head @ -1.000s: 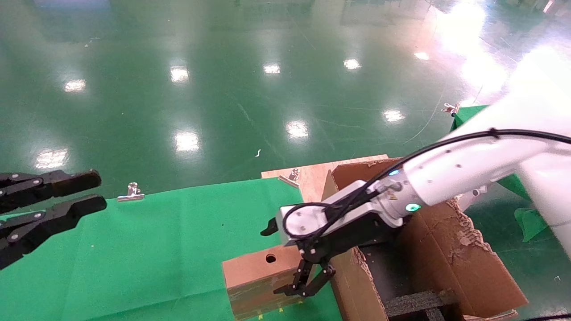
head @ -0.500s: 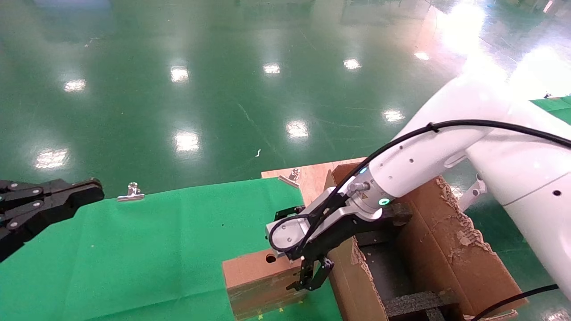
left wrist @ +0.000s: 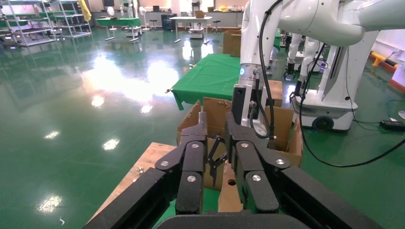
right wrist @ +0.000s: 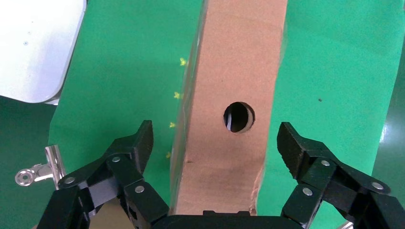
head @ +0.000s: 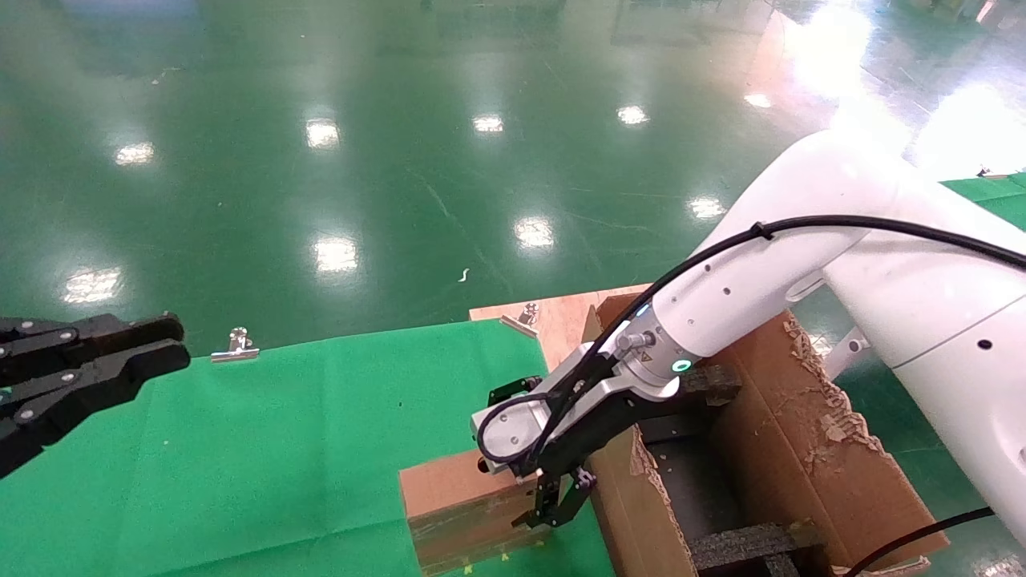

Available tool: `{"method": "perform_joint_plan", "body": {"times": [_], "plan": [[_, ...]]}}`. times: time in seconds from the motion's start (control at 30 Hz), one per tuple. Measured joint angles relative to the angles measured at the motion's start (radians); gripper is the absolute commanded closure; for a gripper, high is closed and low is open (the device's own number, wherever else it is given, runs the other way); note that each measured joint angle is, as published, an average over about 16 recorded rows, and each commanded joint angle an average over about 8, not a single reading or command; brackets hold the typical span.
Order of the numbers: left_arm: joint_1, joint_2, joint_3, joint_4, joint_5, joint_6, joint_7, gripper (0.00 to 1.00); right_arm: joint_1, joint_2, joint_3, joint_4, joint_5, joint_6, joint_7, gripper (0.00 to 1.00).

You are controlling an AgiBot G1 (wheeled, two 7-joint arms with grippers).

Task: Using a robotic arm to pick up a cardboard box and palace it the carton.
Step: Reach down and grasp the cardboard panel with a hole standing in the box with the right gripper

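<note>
The small brown cardboard box (head: 457,501) with a round hole lies on the green cloth beside the carton (head: 801,457), a large torn-flapped one. The white robotic arm (head: 721,304) reaches down over the box's right end. Its right gripper (head: 553,505) is open, one finger on each side of the box and neither touching. In the right wrist view the box (right wrist: 234,71) runs between the spread fingertips (right wrist: 143,138) of the right gripper (right wrist: 216,140). My left gripper (head: 172,344) hovers at the far left, fingers drawn close together and holding nothing. The left wrist view looks past the left gripper (left wrist: 216,129) to the box (left wrist: 229,191) and the carton (left wrist: 215,109).
The green cloth (head: 280,433) covers the table. A metal clip (head: 235,346) pins its far edge. A wooden board (head: 561,320) with another clip (head: 527,314) lies behind the carton. Black foam inserts (head: 745,545) sit inside the carton.
The right arm swung left and came lower, bringing its open fingers around the box's right end. The left gripper's fingers drew together.
</note>
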Motion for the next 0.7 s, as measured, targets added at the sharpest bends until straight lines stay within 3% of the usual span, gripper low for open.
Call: {"method": "perform_joint_plan", "body": {"times": [0.7], "plan": [[0.000,0.000,0.000,0.000,0.000,0.000,0.000,0.00,-0.003,0.005,0.007,0.003,-0.002,0.001,0.000,1.00]]}}
